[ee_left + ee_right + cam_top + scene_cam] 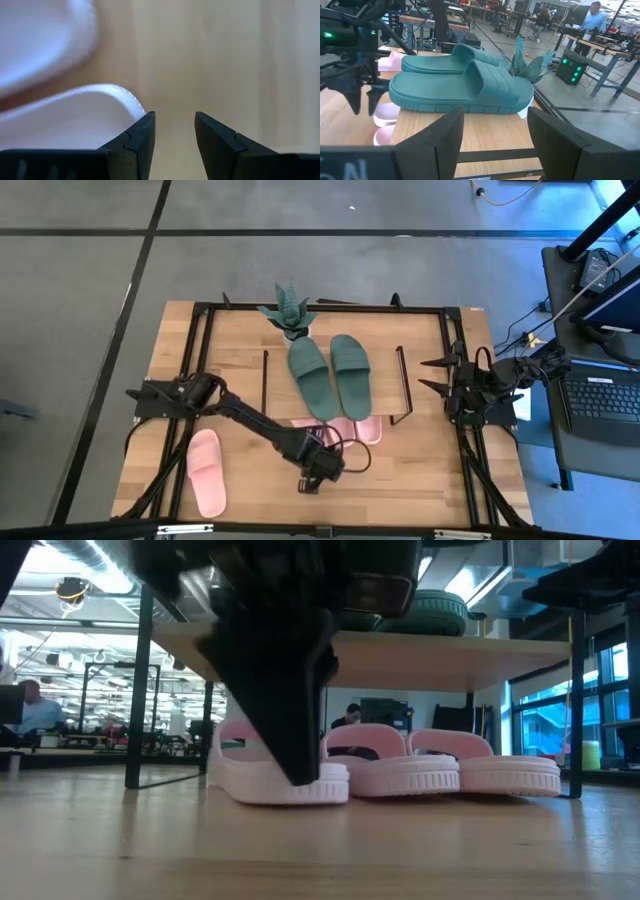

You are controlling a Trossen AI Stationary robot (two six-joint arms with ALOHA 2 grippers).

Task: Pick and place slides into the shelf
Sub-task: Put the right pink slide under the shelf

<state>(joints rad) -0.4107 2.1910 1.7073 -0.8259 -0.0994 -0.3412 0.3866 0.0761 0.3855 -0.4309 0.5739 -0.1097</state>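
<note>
High view: the shelf (420, 345) stands mid-table with the green pair (330, 372) on its top board, beside a small plant (287, 310). Pink slides (352, 428) poke out from under its near edge, and one more pink slide (206, 471) lies alone on the table, well apart to the left. The left gripper (318, 473) sits low over the table just in front of the shelf, next to the tucked slides. The right gripper (440, 376) waits at the right edge of the table, its jaws spread and empty.

In the left wrist view the left jaws are spread with only bare wood between them; the white edge of a pink sole (75, 117) sits just outside one finger (137, 137), touching it or nearly so. The low view shows three pink slides (400, 768) under the board, the gripper standing directly in front of the leftmost.

The main risk, as I judge it, is the offset. If the jaws close where they are, they close on air, or one finger catches the sole rim and shoves the slide askew rather than gripping it. A push sideways could knock that slide into its neighbours, or against the wire leg. Rubber soles drag on wood, so a nudge may turn the slide instead of sliding it straight. Lifting carelessly near the board could also bump the shelf and shake the green pair and the plant.
</note>
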